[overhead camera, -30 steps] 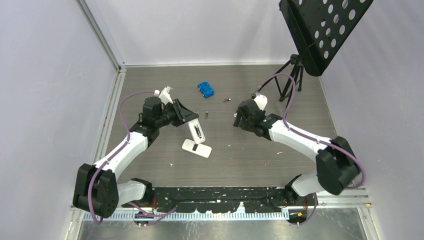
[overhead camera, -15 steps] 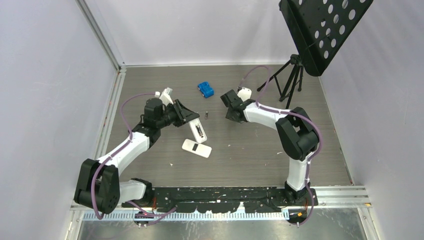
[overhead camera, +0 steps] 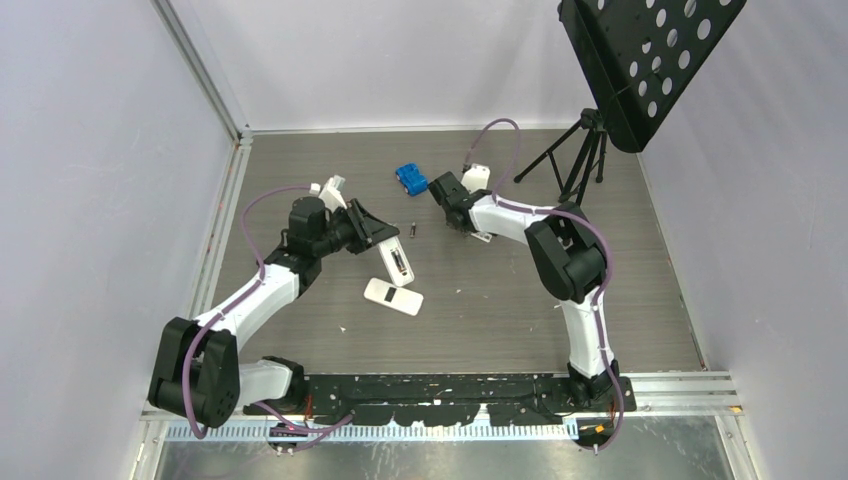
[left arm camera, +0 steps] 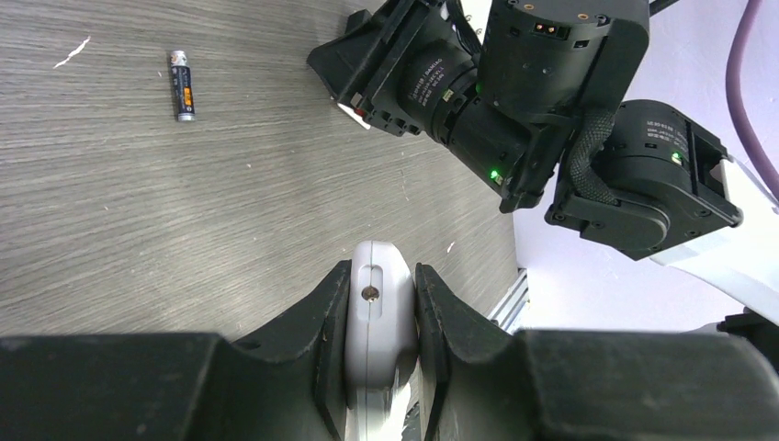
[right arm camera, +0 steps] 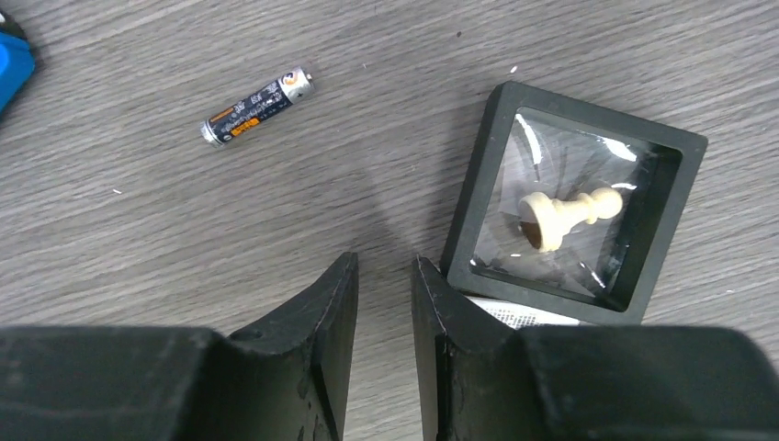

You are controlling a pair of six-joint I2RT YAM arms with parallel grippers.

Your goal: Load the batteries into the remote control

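Observation:
My left gripper is shut on the remote control, a slim white piece with a grey slot, held tilted above the table. In the left wrist view the remote's end sits between both fingers. A white slab with a black rectangle lies flat just below it. One battery lies right of the left gripper and also shows in the left wrist view. A second battery lies ahead and left of my right gripper, which is slightly open and empty. In the top view the right gripper hides this battery.
A blue block lies just left of the right gripper, its corner showing in the right wrist view. A black framed case holding a chess pawn lies right beside the right fingers. A black tripod stand is at the back right.
My right arm has swung left and towards the back, from mid-table to beside the blue block, now over the far battery. The left arm and remote have stayed put.

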